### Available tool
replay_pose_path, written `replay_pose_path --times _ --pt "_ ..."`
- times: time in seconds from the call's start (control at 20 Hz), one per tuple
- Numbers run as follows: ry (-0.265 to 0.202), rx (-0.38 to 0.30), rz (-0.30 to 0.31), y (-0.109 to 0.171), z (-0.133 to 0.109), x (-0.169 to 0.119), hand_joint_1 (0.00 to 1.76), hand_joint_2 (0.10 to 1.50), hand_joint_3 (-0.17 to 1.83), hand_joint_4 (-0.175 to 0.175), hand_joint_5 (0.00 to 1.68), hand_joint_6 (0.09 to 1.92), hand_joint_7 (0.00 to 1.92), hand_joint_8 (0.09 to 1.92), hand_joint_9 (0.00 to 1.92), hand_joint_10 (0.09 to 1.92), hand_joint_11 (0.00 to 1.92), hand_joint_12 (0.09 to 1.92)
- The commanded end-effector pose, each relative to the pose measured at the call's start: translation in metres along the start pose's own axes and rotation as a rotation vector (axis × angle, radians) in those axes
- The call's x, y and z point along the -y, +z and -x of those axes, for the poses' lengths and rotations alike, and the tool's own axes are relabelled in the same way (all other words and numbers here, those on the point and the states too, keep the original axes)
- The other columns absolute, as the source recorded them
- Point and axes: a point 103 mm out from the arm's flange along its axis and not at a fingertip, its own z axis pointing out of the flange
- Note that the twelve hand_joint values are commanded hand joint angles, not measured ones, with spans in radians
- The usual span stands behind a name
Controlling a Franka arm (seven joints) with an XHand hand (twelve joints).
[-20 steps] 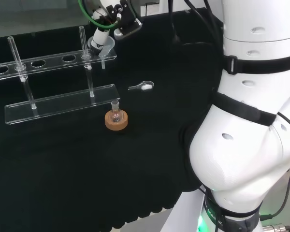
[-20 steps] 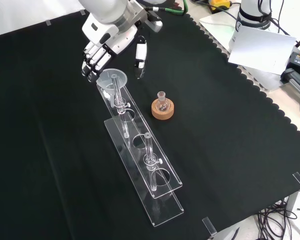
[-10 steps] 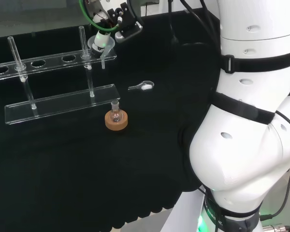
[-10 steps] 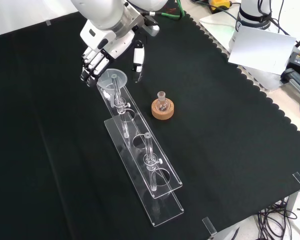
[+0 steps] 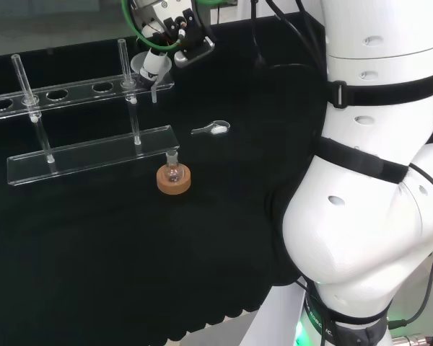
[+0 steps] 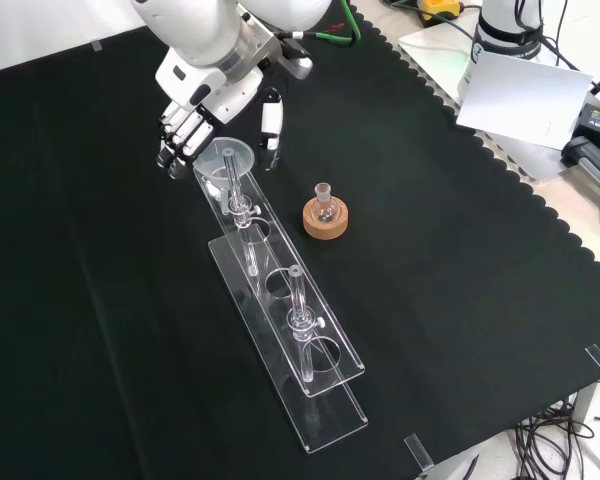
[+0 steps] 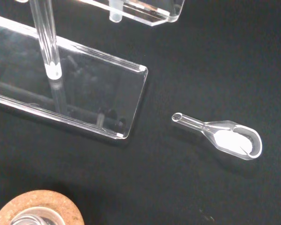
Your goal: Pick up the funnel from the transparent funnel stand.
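Observation:
A clear funnel (image 6: 228, 157) sits in the end hole of the transparent stand (image 6: 298, 352), at its far end in the front view. The hand (image 6: 206, 82) hangs just above it, open. Its fingers (image 6: 174, 138) reach down on the funnel's left and its thumb (image 6: 270, 120) on the right, with no contact that I can see. In the head view the hand (image 5: 164, 27) covers most of the funnel (image 5: 141, 70) at the right end of the stand's upper shelf (image 5: 72, 91). The wrist view has the stand's base plate (image 7: 84, 96) and a post.
A small flask on a cork ring (image 6: 325, 217) stands right of the stand in the front view, also in the head view (image 5: 173, 178). A clear scoop with white powder (image 5: 212, 129) lies past it, close in the wrist view (image 7: 227, 139). Tall glass tubes (image 6: 298, 308) rise from the stand.
In the front view the hand has shifted a little to the left and lower, so fingers and thumb now straddle the funnel's rim more closely. The funnel and stand have not moved.

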Motion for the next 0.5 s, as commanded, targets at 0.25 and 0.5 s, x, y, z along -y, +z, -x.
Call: replay_pose_path --times 0.25,0.5 --pt "-0.001 0.005 -0.008 0.0072 0.0044 -0.0058 0.6 0.87 -0.17 0.05 0.0 0.09 0.05 0.09 0.0 0.85 0.11 1.57" --pt "0.004 0.007 0.005 0.0091 0.0063 -0.0091 0.63 0.89 -0.17 0.048 0.0 0.09 0.07 0.09 0.05 0.86 0.12 1.57"
